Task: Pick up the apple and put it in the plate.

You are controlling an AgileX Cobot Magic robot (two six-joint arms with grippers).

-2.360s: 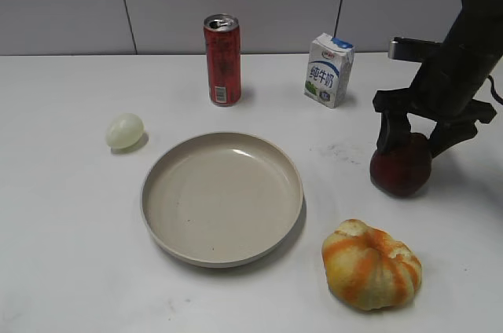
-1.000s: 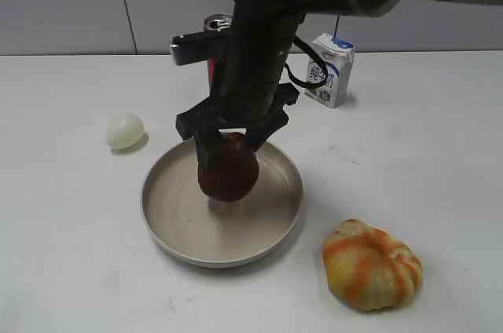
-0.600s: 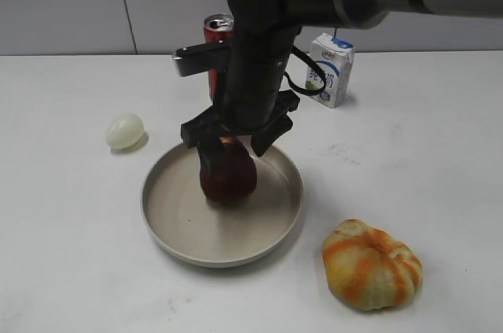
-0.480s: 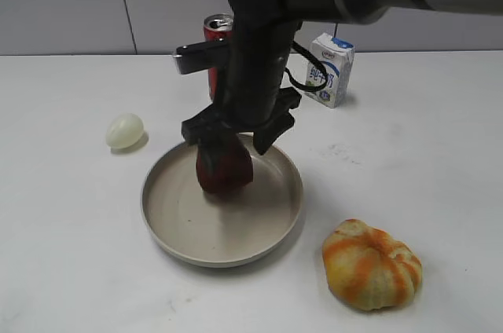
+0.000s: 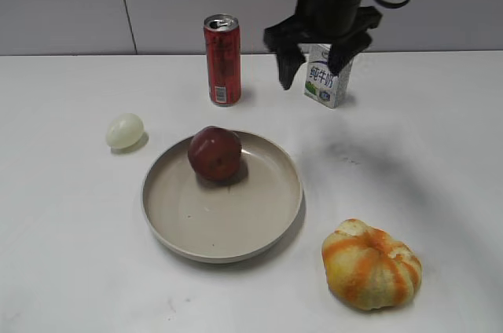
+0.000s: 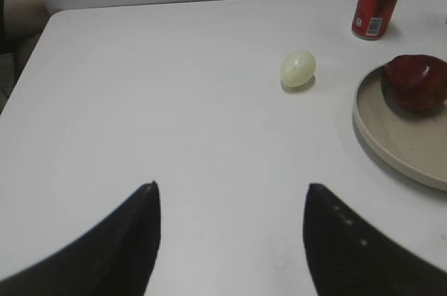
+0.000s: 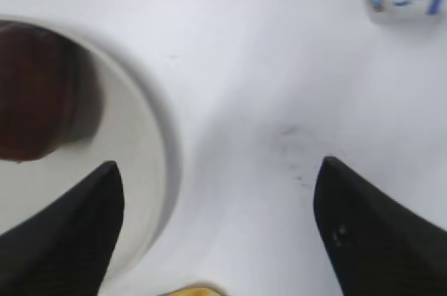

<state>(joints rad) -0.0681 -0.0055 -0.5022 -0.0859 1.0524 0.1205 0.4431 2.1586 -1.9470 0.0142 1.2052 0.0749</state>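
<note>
We see a white table, largest of all, with open room at its right and front. On it sits the plate; the apple rests inside, close to the far rim. It could roll out if bumped. Our right gripper hangs high near the milk carton, jaws wide and empty. Our left gripper is also wide, holding nothing.

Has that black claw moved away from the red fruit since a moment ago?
Yes. The right gripper has let go and risen, now open by the milk carton, while the apple sits in the plate.
</note>
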